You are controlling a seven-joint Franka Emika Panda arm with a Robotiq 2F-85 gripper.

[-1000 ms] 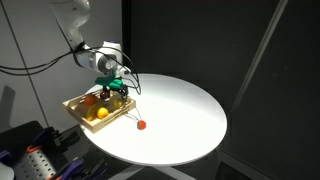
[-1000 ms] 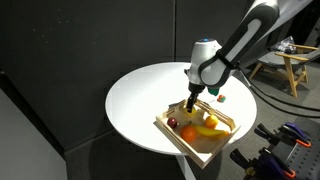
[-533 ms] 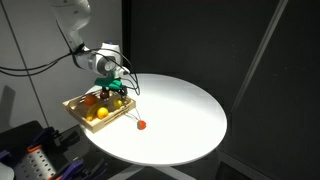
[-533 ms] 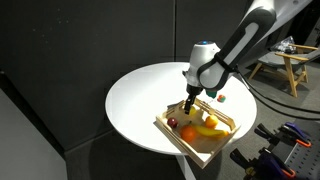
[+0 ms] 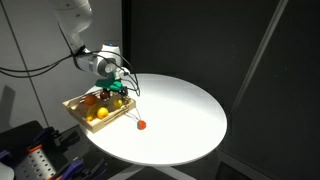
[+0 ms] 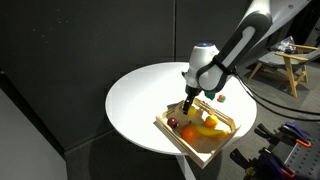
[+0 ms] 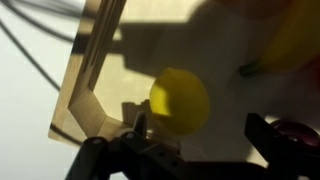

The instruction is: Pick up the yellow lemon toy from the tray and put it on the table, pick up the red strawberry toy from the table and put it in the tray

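Observation:
The light wooden tray (image 5: pixel 76 103) (image 6: pixel 172 134) sits at the edge of the round white table (image 5: pixel 180 110) (image 6: pixel 150 90). My gripper (image 5: pixel 113 92) (image 6: pixel 189 103) hangs over the tray, open. In the wrist view the pale yellow lemon toy (image 7: pixel 180 100) lies on the tray floor (image 7: pixel 150 50) between my two spread fingers (image 7: pixel 195 135), nearer the left one. The fingers do not touch it. The tiny red strawberry toy (image 5: pixel 141 125) (image 6: pixel 222 98) lies on the table beside the tray.
The tray also holds an orange round toy (image 6: pixel 189 132), a larger elongated yellow toy (image 6: pixel 208 127) and a dark toy (image 6: pixel 172 124). A wooden chair (image 6: pixel 295 65) stands beyond the table. Black panels surround the scene. A cable trails from the arm.

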